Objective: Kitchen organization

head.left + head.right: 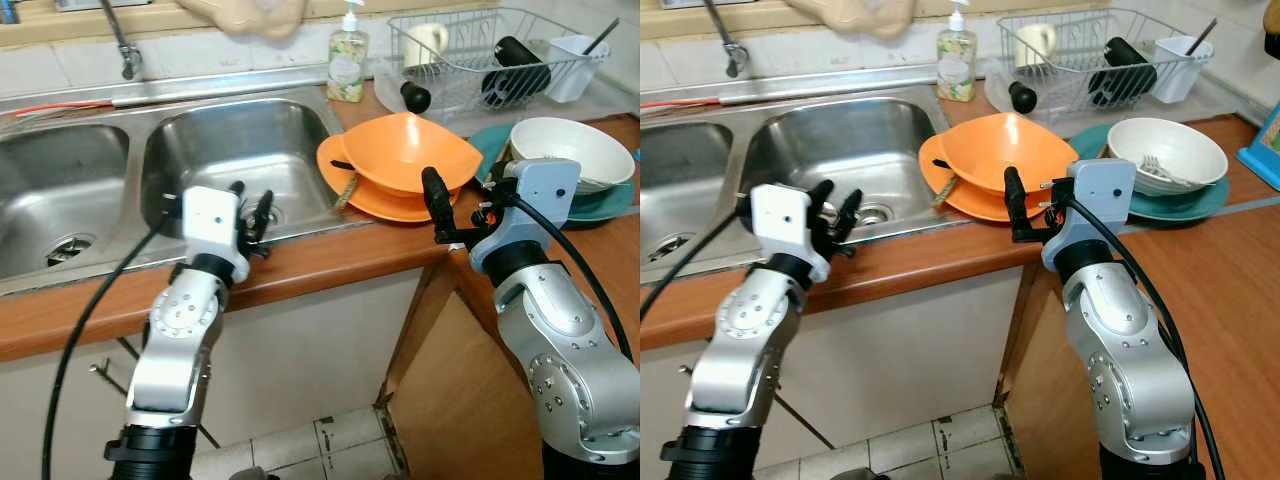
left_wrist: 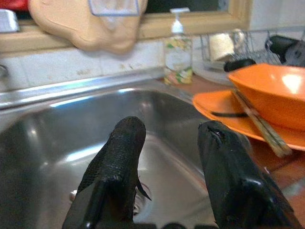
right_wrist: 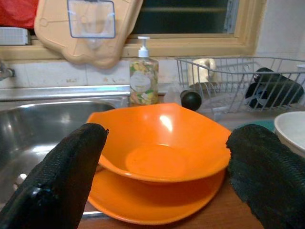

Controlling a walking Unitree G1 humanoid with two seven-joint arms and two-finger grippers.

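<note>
Since the orange bowl (image 3: 162,143) sits stacked on the orange plate (image 3: 157,200), my right gripper (image 3: 162,176) is spread wide, empty, squared to its rim; left gripper (image 2: 171,167) parted, empty over the sink (image 1: 230,140).

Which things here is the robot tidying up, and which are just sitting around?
Likely part of the tidying:
- orange bowl, framed by the right gripper's open fingers
- orange plate beneath it
- chopsticks leaning on the plate
- sink, where the left gripper points, fingers open

Just sitting around:
- soap bottle
- dish rack
- white bowl on a teal plate
</note>
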